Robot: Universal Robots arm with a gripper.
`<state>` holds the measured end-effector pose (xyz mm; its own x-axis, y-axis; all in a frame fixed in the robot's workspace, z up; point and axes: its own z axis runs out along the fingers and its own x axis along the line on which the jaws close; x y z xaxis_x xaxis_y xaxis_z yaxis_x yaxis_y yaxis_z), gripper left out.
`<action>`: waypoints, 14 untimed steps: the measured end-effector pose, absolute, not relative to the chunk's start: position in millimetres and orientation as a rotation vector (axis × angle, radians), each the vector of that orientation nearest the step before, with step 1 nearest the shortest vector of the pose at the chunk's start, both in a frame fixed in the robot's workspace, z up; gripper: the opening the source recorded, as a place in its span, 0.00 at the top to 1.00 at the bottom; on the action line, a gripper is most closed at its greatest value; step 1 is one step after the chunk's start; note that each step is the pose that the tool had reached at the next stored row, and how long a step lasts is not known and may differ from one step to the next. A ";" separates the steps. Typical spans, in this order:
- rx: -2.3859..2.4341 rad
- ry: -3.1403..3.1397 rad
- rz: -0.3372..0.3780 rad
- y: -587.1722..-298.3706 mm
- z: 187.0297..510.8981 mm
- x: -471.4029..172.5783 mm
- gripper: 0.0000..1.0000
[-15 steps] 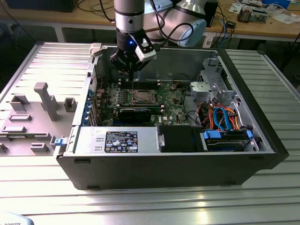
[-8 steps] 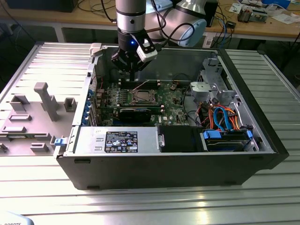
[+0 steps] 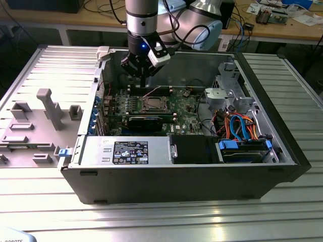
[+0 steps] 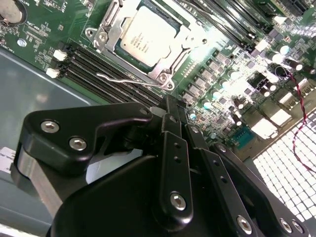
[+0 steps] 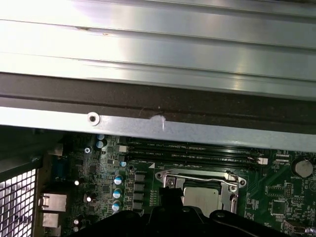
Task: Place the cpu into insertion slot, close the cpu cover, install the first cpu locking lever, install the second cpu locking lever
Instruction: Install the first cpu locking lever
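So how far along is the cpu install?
The cpu sits seated under the closed cpu cover. The gripper hovers over the board near it, jaws shut and empty. A locking lever stands raised beside the cover; it isn't latched yet.

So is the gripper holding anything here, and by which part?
Nothing is held: the gripper hovers empty above the board, fingers together, while the cpu already sits under the closed cpu cover.

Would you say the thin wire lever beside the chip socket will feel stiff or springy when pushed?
Probably springy: the lever is a thin bent metal wire sticking up from the socket frame. Likely slippery too, being bare and shiny, and so slim that a push could slide off.
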<state>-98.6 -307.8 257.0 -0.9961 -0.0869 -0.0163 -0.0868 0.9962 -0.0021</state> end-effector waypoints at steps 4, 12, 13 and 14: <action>-0.136 3.122 -0.002 -307.8 255.6 -88.5 0.89; -0.135 3.122 -0.003 -307.8 252.8 -81.7 0.89; -0.135 3.122 -0.003 -307.8 252.2 -81.2 0.89; -0.135 3.122 -0.003 -307.8 252.1 -81.1 0.89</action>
